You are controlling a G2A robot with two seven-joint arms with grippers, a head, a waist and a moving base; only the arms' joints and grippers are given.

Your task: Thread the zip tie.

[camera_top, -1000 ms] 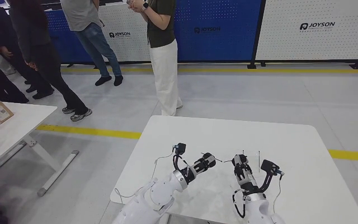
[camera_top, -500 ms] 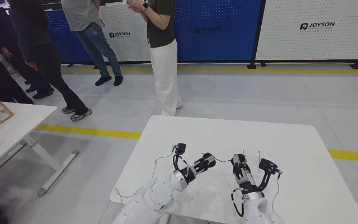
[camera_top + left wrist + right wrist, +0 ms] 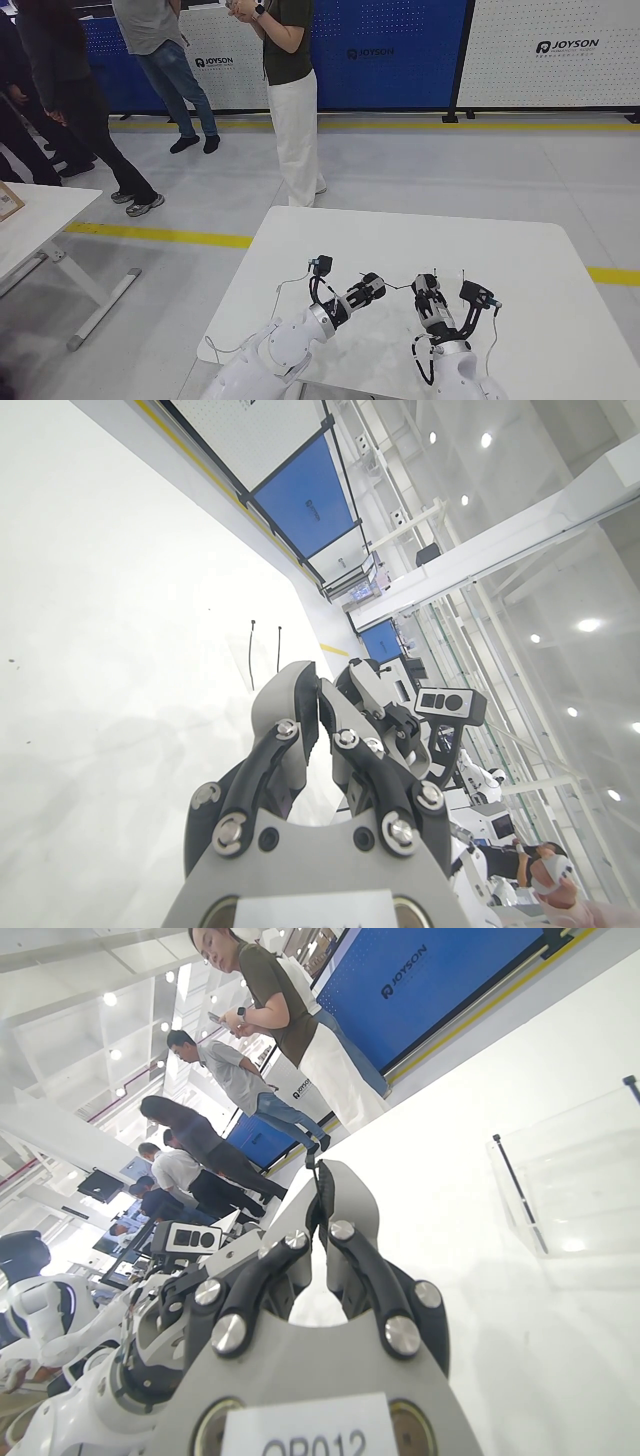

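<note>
Nearest to me, my right tool [image 3: 320,1173] is clenched on the zip tie [image 3: 311,1162]. The square head pokes out just past the fingertips and the strap runs back between the pads. It hangs above the tabletop [image 3: 330,250], on my side of the clear tray [image 3: 590,1163].

My left tool [image 3: 316,687] is just beside it, a little farther from the tray, with its pads pressed together. I can't make out anything between them from its own camera. From above, a thin dark line spans the gap between the two tools, and I take that for the head end of the right tool's tie meeting the end of another tie held in the left.

This thing weighs next to nothing. It's a thin, springy, slick plastic strap that will flex and whip if held far from the end, so I'd pinch the tail close to its tip to keep it stiff enough to aim. The head wants a hold right behind the slot, mouth left clear. Grip lightly there, since a hard squeeze could twist the slot off line.

Farther out, spare ties [image 3: 520,1193] lie straight in the tray, heads pointing away from me.
</note>
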